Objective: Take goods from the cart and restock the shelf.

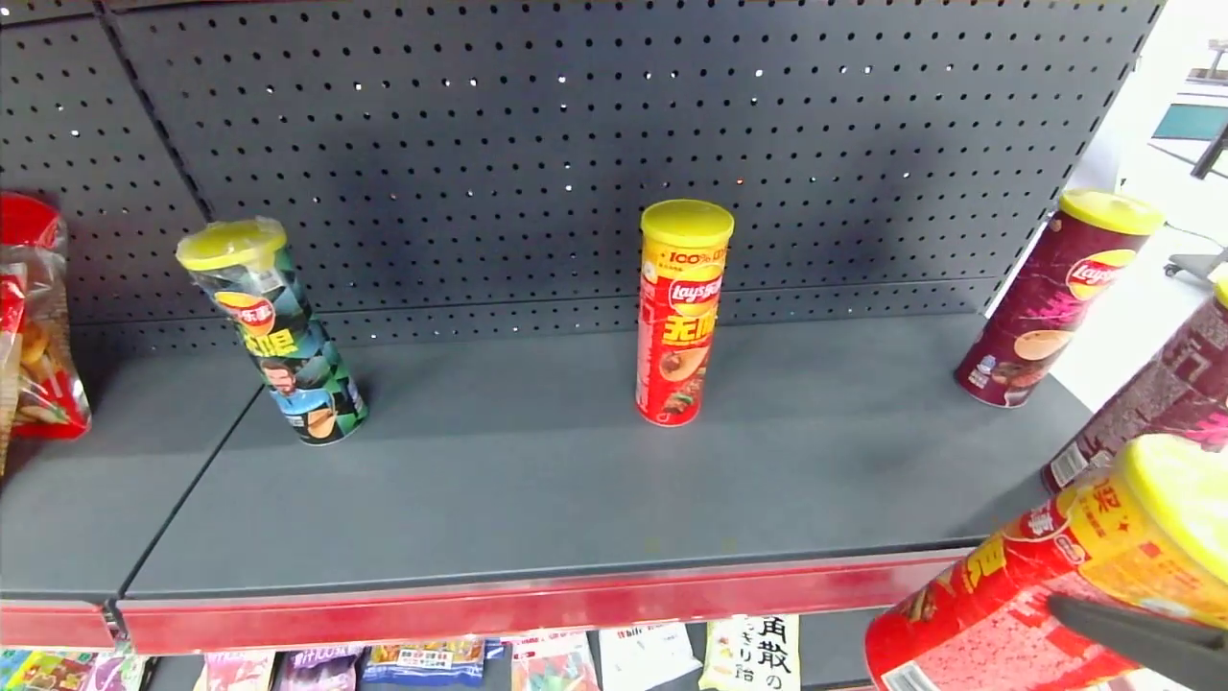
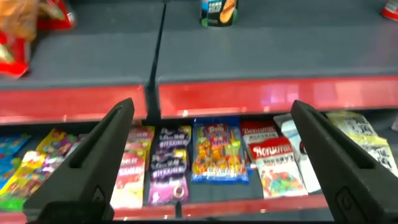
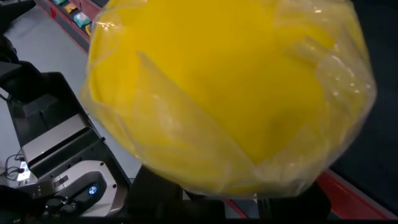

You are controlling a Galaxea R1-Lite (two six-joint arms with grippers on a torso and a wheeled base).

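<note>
Item under handling: a red cylindrical cardboard crisp can with a yellow plastic lid point(image 1: 1036, 576), held tilted in the air at the near right, off the front right corner of the grey metal shelf with the red front lip point(image 1: 537, 614). The right gripper point(image 3: 224, 202) is clamped on this can; one dark finger point(image 1: 1132, 629) crosses its lower side in the head view. The right wrist view adds that the lid point(image 3: 230, 93) is covered in clear crinkled film, which the head view does not resolve. The left gripper point(image 2: 211, 168) hangs before the shelf's front lip with its fingers spread wide, nothing between them. Shelf contents, left to right: a red and clear snack bag point(image 1: 29, 326) on the neighbouring left bay, a green-blue can with a yellow lid point(image 1: 273, 336), a red can with a yellow lid point(image 1: 679, 317) at centre and a maroon can with a yellow lid point(image 1: 1055, 297) at the right end, all three upright near the perforated grey back panel point(image 1: 576, 144) and well apart. A second maroon can point(image 1: 1151, 403) sits at the right edge; its footing cannot be determined. The left wrist view shows the tier below, stocked with a row of coloured sweet packets point(image 2: 217, 152) packed side by side.
</note>
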